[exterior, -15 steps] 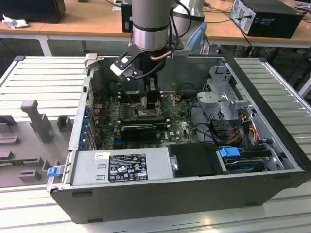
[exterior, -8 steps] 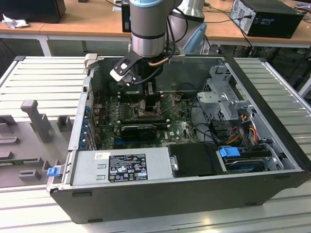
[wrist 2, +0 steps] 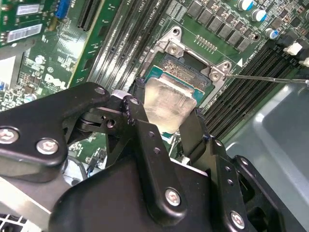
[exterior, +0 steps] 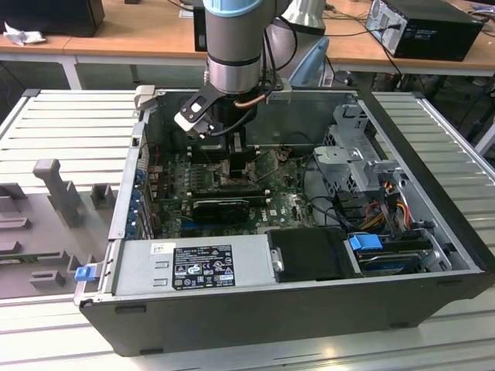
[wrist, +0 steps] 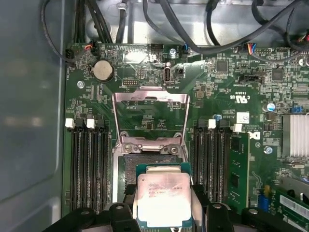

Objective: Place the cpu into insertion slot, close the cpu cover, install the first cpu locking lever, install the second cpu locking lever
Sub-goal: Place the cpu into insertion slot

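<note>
Black gripper (wrist 2: 166, 118) body nearest the camera in the second wrist view, jaws clenched on the cpu (wrist 2: 169, 102), 1 finger on each of 2 opposite edges, opened just to the chip's width, nothing else held. Cpu face up and level, pale metal lid showing, green edge around it. Chip roughly square, so no long axis to speak of; in the first wrist view its edges (wrist: 161, 200) looked about parallel to the rim of the insertion slot (wrist: 147, 160). Key relation: slot sat right under and just past the cpu, its dark pin area partly covered by the chip, the uncovered part on the hinge side. Could not tell whether the cpu touched the slot or hung just above it; judged not yet seated. Cpu cover (wrist: 117, 121) stood swung open beyond the slot, square window showing the green board (wrist: 227, 87) through it. Thin metal rod (wrist 2: 265, 78) ran out from 1 corner of the slot frame. Black memory slots (wrist: 87, 164) flanked the slot on both sides. Further out in the exterior view, the open computer case (exterior: 433, 193) lay on the grey ribbed tabletop (exterior: 69, 124).
</note>
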Available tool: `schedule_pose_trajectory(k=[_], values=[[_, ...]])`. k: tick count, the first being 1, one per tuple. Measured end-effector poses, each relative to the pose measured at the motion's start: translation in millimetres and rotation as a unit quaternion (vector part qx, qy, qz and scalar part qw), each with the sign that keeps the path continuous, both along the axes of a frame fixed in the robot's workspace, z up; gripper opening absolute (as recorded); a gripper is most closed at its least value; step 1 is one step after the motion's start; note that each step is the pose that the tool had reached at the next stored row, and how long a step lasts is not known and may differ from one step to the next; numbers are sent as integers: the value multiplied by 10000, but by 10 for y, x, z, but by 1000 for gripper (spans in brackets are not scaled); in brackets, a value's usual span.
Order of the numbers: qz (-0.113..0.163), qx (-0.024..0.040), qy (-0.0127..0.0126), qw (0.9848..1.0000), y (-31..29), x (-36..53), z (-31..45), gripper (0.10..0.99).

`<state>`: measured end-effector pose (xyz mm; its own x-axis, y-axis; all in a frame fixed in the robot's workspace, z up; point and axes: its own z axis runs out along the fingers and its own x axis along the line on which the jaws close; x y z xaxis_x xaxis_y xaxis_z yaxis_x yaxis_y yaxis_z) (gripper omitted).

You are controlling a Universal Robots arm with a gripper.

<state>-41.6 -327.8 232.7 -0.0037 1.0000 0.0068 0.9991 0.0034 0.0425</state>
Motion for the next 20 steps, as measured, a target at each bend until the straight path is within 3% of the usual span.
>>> schedule_pose_trajectory(k=[14,20], values=[[-38,5,0,10000,78,-17,-198,529],[-57,5,0,10000,84,-18,-234,529]])
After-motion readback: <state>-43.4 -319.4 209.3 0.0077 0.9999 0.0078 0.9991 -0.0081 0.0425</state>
